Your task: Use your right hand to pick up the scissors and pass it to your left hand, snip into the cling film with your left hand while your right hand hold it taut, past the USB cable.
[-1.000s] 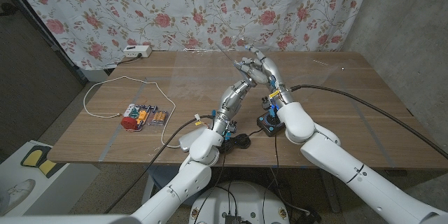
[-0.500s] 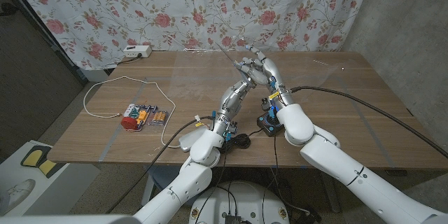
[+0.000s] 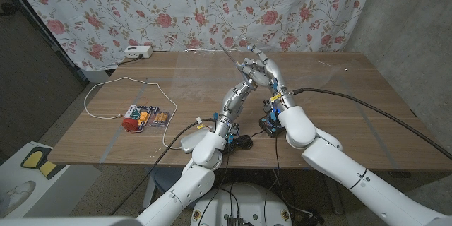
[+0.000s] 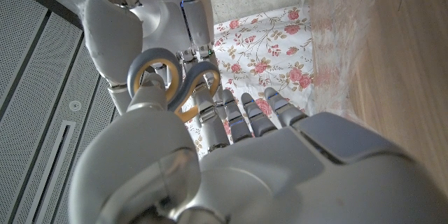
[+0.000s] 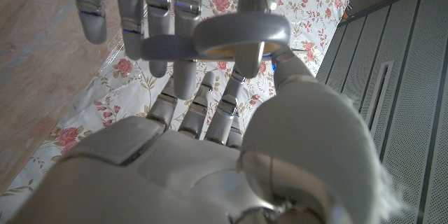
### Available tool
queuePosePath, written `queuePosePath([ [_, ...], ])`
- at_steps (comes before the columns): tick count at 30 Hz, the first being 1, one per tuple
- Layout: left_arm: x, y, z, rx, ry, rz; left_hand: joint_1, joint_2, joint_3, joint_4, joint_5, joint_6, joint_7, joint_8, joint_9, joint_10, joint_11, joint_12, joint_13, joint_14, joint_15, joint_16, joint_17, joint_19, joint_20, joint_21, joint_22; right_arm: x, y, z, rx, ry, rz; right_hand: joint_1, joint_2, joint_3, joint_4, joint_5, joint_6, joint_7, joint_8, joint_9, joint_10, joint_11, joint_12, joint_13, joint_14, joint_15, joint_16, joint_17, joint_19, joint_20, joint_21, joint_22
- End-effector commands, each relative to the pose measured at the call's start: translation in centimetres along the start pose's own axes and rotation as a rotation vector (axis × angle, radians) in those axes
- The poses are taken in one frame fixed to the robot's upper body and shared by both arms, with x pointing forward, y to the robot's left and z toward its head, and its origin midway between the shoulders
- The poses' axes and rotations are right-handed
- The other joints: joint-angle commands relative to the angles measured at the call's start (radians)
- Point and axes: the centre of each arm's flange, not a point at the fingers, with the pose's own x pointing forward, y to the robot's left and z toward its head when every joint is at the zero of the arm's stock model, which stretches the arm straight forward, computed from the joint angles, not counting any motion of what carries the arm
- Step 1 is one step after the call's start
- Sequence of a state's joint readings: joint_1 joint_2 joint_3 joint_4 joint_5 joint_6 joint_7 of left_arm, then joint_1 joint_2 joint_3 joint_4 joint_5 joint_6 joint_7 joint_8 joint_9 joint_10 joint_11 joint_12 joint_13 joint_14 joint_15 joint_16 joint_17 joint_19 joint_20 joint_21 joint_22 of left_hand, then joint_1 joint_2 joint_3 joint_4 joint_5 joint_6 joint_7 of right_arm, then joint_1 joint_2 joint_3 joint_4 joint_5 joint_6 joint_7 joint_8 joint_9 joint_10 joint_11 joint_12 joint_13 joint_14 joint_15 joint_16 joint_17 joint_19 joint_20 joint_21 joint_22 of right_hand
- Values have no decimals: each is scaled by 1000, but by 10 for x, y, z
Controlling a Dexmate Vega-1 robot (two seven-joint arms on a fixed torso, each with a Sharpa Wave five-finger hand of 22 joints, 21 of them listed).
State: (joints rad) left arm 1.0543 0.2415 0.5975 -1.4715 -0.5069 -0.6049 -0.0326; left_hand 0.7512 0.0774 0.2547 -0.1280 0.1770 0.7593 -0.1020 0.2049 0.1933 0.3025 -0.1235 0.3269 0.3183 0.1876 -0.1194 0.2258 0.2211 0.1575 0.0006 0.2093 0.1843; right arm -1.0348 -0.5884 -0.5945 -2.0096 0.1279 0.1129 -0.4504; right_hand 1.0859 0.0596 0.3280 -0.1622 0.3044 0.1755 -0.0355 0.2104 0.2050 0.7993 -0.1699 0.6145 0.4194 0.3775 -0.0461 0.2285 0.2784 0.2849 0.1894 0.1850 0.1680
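Over the last second little had shifted: the left hand [image 3: 247,78] and right hand [image 3: 265,70] stayed pressed together above the table's middle, both gripping the grey-handled steel scissors [image 3: 239,58], blades pointing up-left. The handover looked unfinished. Left to right, the wooden table [image 3: 353,106] carried a white USB cable [image 3: 106,85], a battery pack [image 3: 143,117] and clear cling film [image 4: 336,35]; behind it hung a floral curtain [image 3: 212,7].
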Motion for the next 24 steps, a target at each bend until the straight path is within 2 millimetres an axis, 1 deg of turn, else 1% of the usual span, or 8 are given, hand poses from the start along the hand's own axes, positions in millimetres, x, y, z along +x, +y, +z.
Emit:
queuePosePath([
  [1,2,-1,0,-7,0,1,3,7,3,-6,5,7,-4,2,2,26,3,12,6,14,0,6,0,15,4,8,3,-2,2,-2,7,4,-14,14,7,9,0,10,6,-6,4,2,33,-41,7,-1,8,-92,-2,-1,-2,3,-1,0],
  [4,2,-1,0,-7,-1,0,5,11,6,-8,4,5,-3,0,2,60,-9,25,10,26,-5,10,0,18,4,9,3,-2,0,-3,9,5,-25,15,6,11,-1,11,7,-8,4,2,36,-40,8,-2,9,-93,-3,-2,-2,3,-1,0],
  [7,2,-1,0,-7,-2,-3,11,14,10,-11,4,9,0,2,3,81,-7,33,12,34,-10,12,-1,23,3,11,3,-3,-3,-3,13,6,-46,13,7,13,1,12,10,-10,5,2,39,-41,9,-2,9,-92,-4,-3,-2,3,-1,0],
  [13,2,-1,-2,-26,-3,3,32,24,24,-22,4,22,10,7,4,126,-25,48,18,48,-16,14,-5,30,-2,12,3,-5,-8,-4,13,9,-65,12,6,16,2,13,13,-12,5,2,38,-42,8,-3,8,-93,-5,-4,-3,4,0,0],
  [16,1,-1,-2,-31,-5,7,43,25,28,-26,1,57,53,18,4,131,-38,47,23,55,-27,17,-6,31,-7,11,3,-5,-9,-6,14,9,-67,10,6,17,2,14,14,-14,5,2,35,-42,7,-2,8,-93,-6,-4,-3,4,0,0],
  [19,1,-1,-2,-33,-5,11,51,40,35,-25,2,68,78,19,3,134,-41,47,29,58,-30,21,-2,31,-11,11,4,-6,-9,-6,13,11,-70,10,6,19,3,15,15,-14,5,2,37,-42,8,-3,8,-93,-7,-5,-3,4,0,0],
  [21,1,0,-2,-32,-5,12,51,47,36,-21,1,64,84,16,3,123,-38,43,33,56,-30,23,1,29,-11,10,4,-6,-9,-7,16,12,-71,9,5,19,3,15,16,-15,5,2,35,-43,7,-2,9,-93,-7,-6,-3,4,0,0],
  [24,1,0,-2,-33,-4,13,52,52,36,-20,0,60,80,13,2,116,-40,42,41,57,-32,28,7,24,-9,8,5,-7,-8,-7,19,11,-70,6,4,20,4,15,18,-15,5,2,34,-43,7,-1,9,-92,-7,-6,-3,4,0,0],
])
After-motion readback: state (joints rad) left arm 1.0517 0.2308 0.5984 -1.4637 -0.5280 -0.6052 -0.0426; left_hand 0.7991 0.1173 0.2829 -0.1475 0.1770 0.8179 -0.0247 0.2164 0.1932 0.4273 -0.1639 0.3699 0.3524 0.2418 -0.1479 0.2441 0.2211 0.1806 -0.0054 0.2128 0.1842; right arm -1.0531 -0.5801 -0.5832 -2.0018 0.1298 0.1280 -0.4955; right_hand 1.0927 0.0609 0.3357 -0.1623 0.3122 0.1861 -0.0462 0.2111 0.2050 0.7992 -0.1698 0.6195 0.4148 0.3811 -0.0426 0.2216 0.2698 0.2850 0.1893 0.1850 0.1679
